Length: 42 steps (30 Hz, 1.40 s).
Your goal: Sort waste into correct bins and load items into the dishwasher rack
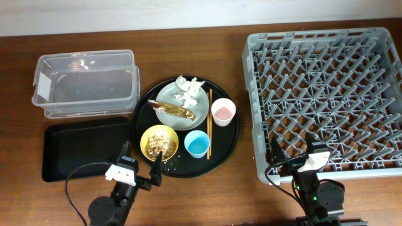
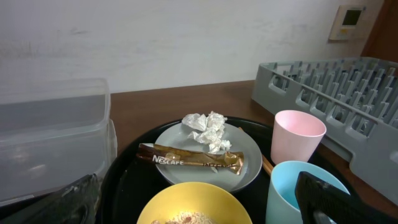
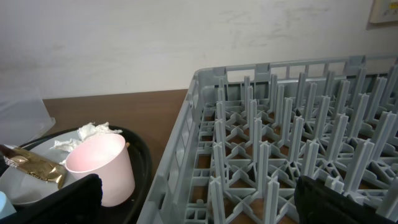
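On the round black tray (image 1: pixel 141 120) a grey-green plate (image 1: pixel 196 111) holds white tissue (image 1: pixel 190 90) and a gold wrapper (image 1: pixel 174 110). Beside it stand a yellow bowl (image 1: pixel 148 135) with food scraps (image 1: pixel 160 145), a blue cup (image 1: pixel 196 144), a pink cup (image 1: pixel 223 112) and chopsticks (image 1: pixel 210 122). My left gripper (image 1: pixel 139 164) is open and empty at the tray's near edge, with the bowl (image 2: pixel 186 196) just ahead of its fingers (image 2: pixel 193 208). My right gripper (image 1: pixel 294 150) is open and empty over the rack's (image 1: pixel 251 94) near left corner (image 3: pixel 208 205).
The clear box (image 1: pixel 85 63) with a white label stands at the back left. The shallow black rectangular tray (image 1: pixel 81 150) lies in front of it, left of my left gripper. The rack's pegs (image 3: pixel 273 124) rise in front of my right gripper.
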Motion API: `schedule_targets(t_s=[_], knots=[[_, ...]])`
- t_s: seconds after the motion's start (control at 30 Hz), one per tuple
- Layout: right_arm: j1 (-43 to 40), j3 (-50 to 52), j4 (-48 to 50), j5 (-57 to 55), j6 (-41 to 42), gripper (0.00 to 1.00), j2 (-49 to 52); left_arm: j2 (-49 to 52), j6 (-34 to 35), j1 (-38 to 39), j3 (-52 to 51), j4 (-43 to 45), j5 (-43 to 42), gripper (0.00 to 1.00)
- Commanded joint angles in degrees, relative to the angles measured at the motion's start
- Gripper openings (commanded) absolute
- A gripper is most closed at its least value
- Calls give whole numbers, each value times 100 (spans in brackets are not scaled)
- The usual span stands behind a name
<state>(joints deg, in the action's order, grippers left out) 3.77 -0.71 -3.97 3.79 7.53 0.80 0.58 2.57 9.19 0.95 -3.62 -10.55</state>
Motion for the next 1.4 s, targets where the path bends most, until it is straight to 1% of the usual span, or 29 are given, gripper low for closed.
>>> schedule_targets(t_s=[0.0, 0.07, 0.27, 0.37, 0.4, 0.43, 0.47, 0.57, 0.67, 0.7, 0.77, 0.8, 0.83, 0.9, 0.93, 0.97, 1.0, 1.07, 1.13, 1.17, 1.23, 1.33, 1.37], knots=[[-52, 39, -9, 9, 20, 98, -55, -22, -72, -26, -46, 9, -20, 99], [-52, 39, -11, 13, 22, 99, -55, -22, -92, -26, -46, 13, 111, 99], [-52, 39, -9, 11, 26, 98, -44, -17, -87, -26, -44, -4, 33, 100], [-52, 4, -44, 52, 402, 98, -33, 0, -59, -26, -42, -11, 131, 99], [-52, -74, -170, 52, 568, 98, -26, 37, 35, -26, -35, -24, 173, 99], [-52, -214, -417, 52, 651, 98, 0, 107, 295, -26, 15, -109, 291, 99], [-52, -466, -708, 52, 647, 98, 85, 256, 407, -26, 164, -310, 306, 99], [-52, -1255, -1475, 52, 647, 98, 667, 763, 404, -26, 660, -605, 306, 99], [-52, -2295, -2236, 173, 634, 98, 1620, 1814, 404, -26, 1561, -1040, 302, 99], [-52, -2640, -2498, 299, 625, 99, 1906, 2264, 404, -26, 1987, -1320, 286, 99], [-52, -3571, -3423, 332, 623, 98, 2702, 3314, 404, -26, 3010, -2096, 282, 99], [-52, -4072, -3963, 332, 623, 98, 3141, 4013, 402, -26, 3718, -2612, 262, 99], [-52, -4433, -4363, 334, 625, 99, 3464, 4452, 402, -26, 4168, -2973, 240, 99], [-52, -5202, -5270, 326, 623, 98, 4151, 5628, 402, -26, 5453, -4240, 240, 99], [-52, -5574, -5670, 310, 481, 98, 4527, 6015, 400, -26, 5890, -4747, 245, 99], [-52, -5781, -5853, 310, 361, 98, 4795, 6585, 402, -26, 6452, -5337, 243, 99], [-52, -5871, -5956, 310, 365, 98, 4959, 6765, 407, -26, 6548, -5425, 238, 99], [-52, -5899, -6022, 313, 365, 98, 5180, 7064, 407, -26, 6557, -5440, 144, 99], [-52, -5899, -6019, 310, 363, 98, 5241, 7147, 404, -26, 6557, -5386, -267, 99], [-52, -5899, -6017, 310, 363, 98, 5241, 7145, 402, -24, 6557, -5115, -409, 99], [-52, -5899, -6017, 310, 365, 98, 5241, 7154, 402, -7, 6559, -4470, -428, 99], [-52, -5899, -6015, 310, 365, 98, 5246, 7455, 334, 275, 6577, -3086, -247, 99], [-52, -5899, -6015, 313, 365, 98, 5246, 7641, 308, 361, 6618, -2782, -120, 99]])
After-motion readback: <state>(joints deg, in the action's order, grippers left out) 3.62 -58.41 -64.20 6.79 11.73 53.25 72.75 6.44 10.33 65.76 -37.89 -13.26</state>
